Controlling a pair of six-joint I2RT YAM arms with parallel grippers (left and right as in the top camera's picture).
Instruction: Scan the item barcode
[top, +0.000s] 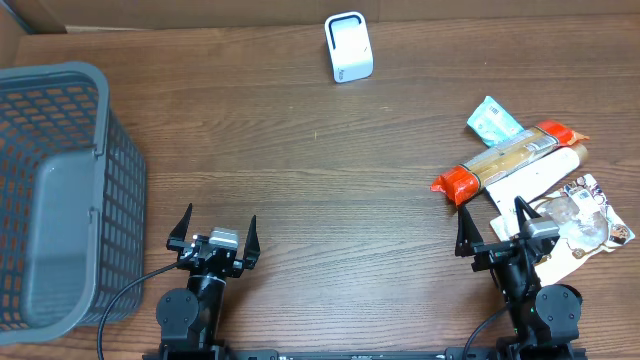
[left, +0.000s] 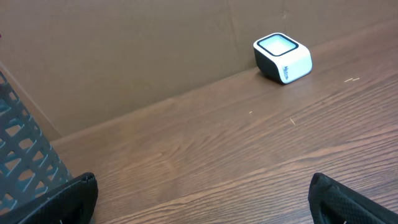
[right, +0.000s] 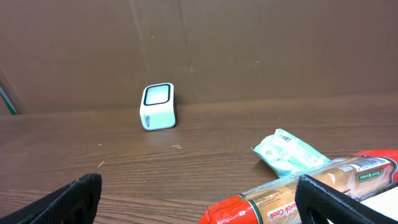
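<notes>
A small white barcode scanner (top: 349, 47) with a pale window stands at the back of the wooden table, also seen as scanner (left: 282, 58) and scanner (right: 158, 106). A heap of packaged items lies at the right: a long red-ended cracker pack (top: 508, 160), a teal pouch (top: 493, 122), a white tube (top: 543, 174) and a clear bag (top: 585, 220). My right gripper (top: 492, 229) stands open at the front right, just before the heap, holding nothing; the cracker pack (right: 298, 198) lies ahead of its fingers. At the front left my left gripper (top: 218, 232) is open and empty over bare wood.
A grey mesh basket (top: 60, 190) takes up the left side of the table, its corner showing as basket (left: 25, 155) in the left wrist view. A brown cardboard wall (right: 249, 43) runs along the back edge.
</notes>
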